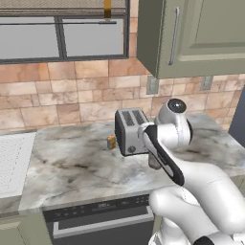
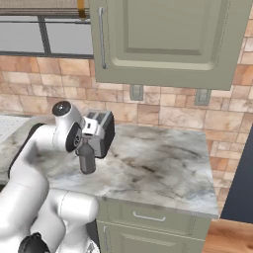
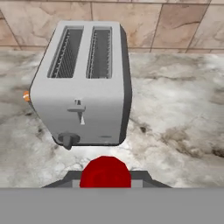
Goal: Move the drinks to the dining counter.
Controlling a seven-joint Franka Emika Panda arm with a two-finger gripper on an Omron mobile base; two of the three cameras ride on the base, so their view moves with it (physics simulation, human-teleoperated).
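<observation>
1. Closest to me: the bottle (image 2: 87,158). My jaws are clamped narrow on its neck, right under the red cap (image 3: 105,172), which sits dead centre at the bottom of my hand view. So the bottle hangs straight down from me, long axis upright, no tilt that I can spot.

2. In the right base view its base looks to be at or barely above the marble worktop (image 2: 163,163). Honestly can't tell if it's touching or just lifted.

3. Right behind the bottle is the silver toaster (image 3: 81,87), slots up, lever side facing me. It's just beside the bottle, so my guess is any pull should go up and back toward me, not forward.

4. Past the toaster's left side sits the little orange can (image 1: 111,141), the other drink. It's tucked just beside the toaster's flank, also upright, on the same worktop. From my hand view only a sliver of it pokes out by the toaster's left edge.

5. Furthest back: the tiled wall (image 2: 173,113) and the green cabinet (image 2: 163,39) overhead. I'd judge a straight lift has room before the cabinet matters.

6. The dining counter isn't anywhere in front of me, so this bottle needs carrying away from here, and the can is left for a second trip.
</observation>
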